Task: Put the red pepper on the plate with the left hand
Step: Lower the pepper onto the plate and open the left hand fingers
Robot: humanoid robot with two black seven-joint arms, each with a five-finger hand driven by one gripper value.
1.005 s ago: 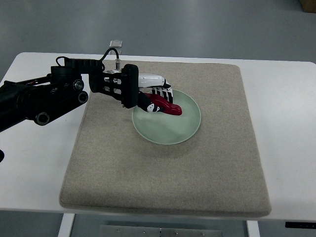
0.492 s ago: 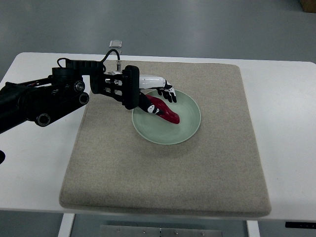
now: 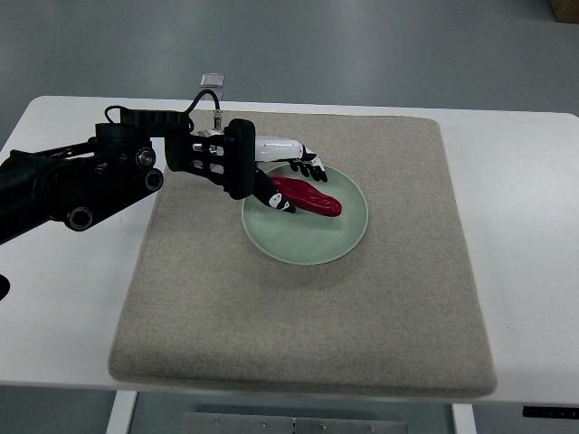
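We see a white counter (image 3: 534, 271) with a beige cloth mat (image 3: 308, 307) lying on it, and near the far-middle part of this mat stands a round pale green plate (image 3: 312, 242). The red pepper (image 3: 308, 196) lies inside the plate, in its far half, with the body pointing roughly from left to right across the picture, and its right end reaches toward the right side of the plate but does not pass the rim. The left arm (image 3: 81, 181), black and made of several joints, comes in from the left edge of the picture and crosses the counter and the left border of the mat. Its left hand (image 3: 285, 176), black and white, is over the far-left rim of the plate. The fingers (image 3: 308, 166) are spread apart and point toward the pepper; they are not closed around it. The lower fingertips are just beside the left end of the pepper, and we cannot tell if they touch it or not. Behind the mat, at the far edge of the counter, there is a small grey bracket (image 3: 212, 81).
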